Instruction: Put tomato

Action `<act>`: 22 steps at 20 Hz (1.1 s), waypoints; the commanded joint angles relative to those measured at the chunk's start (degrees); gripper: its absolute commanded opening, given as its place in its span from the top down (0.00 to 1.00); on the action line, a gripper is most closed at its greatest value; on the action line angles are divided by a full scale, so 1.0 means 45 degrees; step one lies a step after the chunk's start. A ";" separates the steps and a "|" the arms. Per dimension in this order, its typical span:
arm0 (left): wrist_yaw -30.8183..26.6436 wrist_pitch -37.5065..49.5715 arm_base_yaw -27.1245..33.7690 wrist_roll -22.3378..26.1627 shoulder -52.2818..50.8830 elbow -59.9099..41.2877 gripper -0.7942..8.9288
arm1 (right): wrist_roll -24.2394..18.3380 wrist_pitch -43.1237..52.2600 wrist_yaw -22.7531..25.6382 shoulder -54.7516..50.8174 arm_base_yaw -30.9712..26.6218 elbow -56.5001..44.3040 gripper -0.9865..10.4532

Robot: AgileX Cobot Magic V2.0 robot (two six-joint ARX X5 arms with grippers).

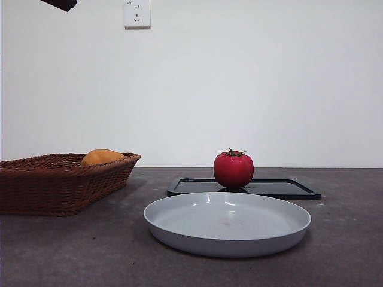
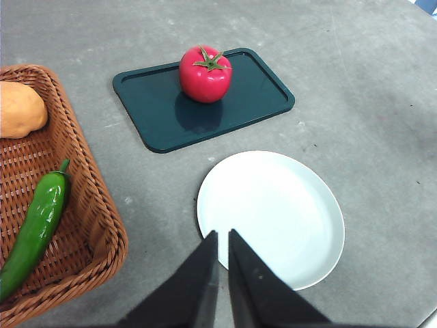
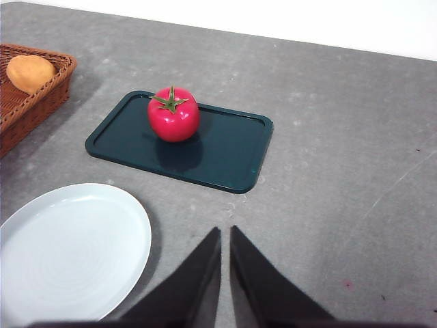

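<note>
In the front view, a shiny round red tomato with a green stem (image 1: 233,169) sits on a flat dark tray with a raised rim (image 1: 299,190). A round pale grey plate (image 1: 179,230) lies on the grey table (image 1: 347,251) in front of the tray, close to it. A brown woven basket (image 1: 60,185) stands to the side, and a smooth orange fruit (image 1: 102,156) peeks over its rim. A white wall socket (image 1: 137,13) hangs on the wall behind. Only a small black tip of an arm (image 1: 60,3) shows at a top corner; which arm it is cannot be told. Nothing stands between the tomato and the plate.

In the left wrist view, the tomato (image 2: 205,74) rests on the tray (image 2: 252,102), near one long edge. The plate (image 2: 300,225) lies beside the tray, not touching it. The basket (image 2: 102,232) holds the orange fruit (image 2: 19,109) and a long green pepper (image 2: 34,225). The left gripper (image 2: 222,239) hangs high over the plate's edge, its two black jaws nearly pressed together, holding nothing.

In the right wrist view, the tomato (image 3: 173,114) sits on the tray (image 3: 232,150). The plate (image 3: 75,253) and basket (image 3: 34,102) lie off to one side. The right gripper (image 3: 224,236) hangs over bare table (image 3: 341,205), well apart from the tomato, jaws nearly together and holding nothing
</note>
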 commanded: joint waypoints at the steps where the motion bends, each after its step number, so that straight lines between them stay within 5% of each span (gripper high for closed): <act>1: 0.0015 0.0180 -0.0083 0.0053 0.0053 0.0117 0.90 | 0.0078 0.0146 -0.0029 0.0015 0.0053 0.0117 0.90; 13: 0.0015 0.0180 0.0267 0.0053 0.0083 0.0117 0.90 | 0.0078 0.0155 -0.0029 0.0015 0.0053 0.0117 0.90; 17: 0.0015 0.0588 0.2419 0.1049 -0.0078 -0.0500 0.90 | 0.0078 0.0165 -0.0029 0.0015 0.0053 0.0117 0.90; 22: 0.0015 0.5867 0.6047 0.1462 -0.2205 -0.4896 0.90 | 0.0078 0.0170 0.0005 0.0015 0.0053 0.0117 0.90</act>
